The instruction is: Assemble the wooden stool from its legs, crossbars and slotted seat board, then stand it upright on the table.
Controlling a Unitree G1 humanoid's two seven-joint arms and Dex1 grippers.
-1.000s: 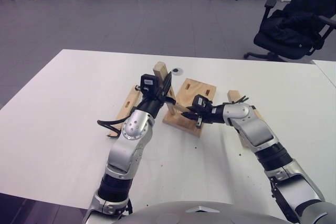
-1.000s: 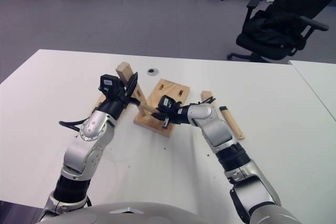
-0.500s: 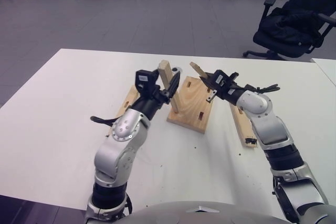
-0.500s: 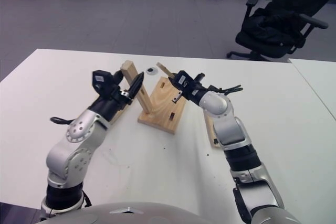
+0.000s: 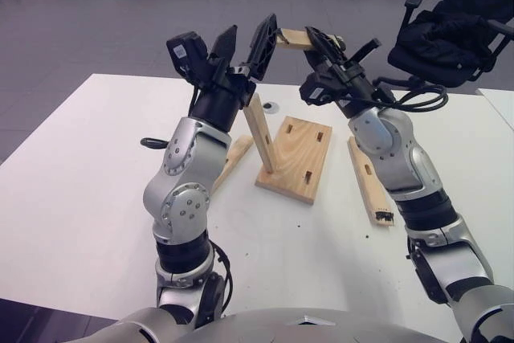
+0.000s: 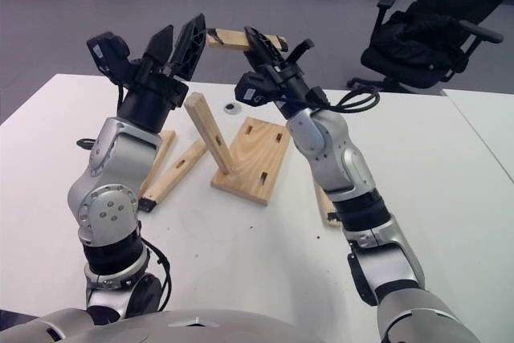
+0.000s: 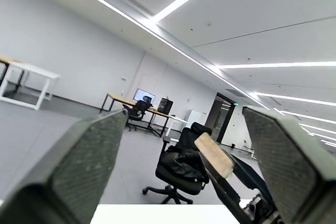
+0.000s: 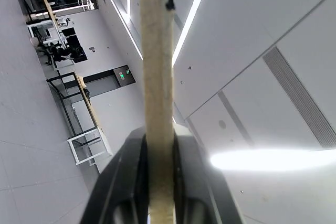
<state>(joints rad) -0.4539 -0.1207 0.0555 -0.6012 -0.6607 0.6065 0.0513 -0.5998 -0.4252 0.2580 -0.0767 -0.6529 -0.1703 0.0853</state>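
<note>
My right gripper [image 5: 315,41] is raised high over the table, shut on a short wooden crossbar [image 5: 294,37] held about level; the crossbar [image 8: 157,77] runs between its fingers in the right wrist view. My left gripper [image 5: 247,34] is raised beside it, open wide, with the crossbar's free end [image 7: 214,153] just off its fingertips. Below, the slotted seat board [image 5: 295,168] lies flat on the white table [image 5: 96,158]. One leg [image 5: 259,136] stands tilted in one of its slots.
A second leg [image 5: 231,160] lies left of the board and a third leg [image 5: 368,184] lies right of it, under my right arm. A small round disc [image 5: 271,107] sits behind the board. A black office chair [image 5: 450,38] stands beyond the table's far right.
Both arms have risen from the table. The right gripper carried the crossbar up from over the board. The left gripper left the standing leg and now stands open, high up.
</note>
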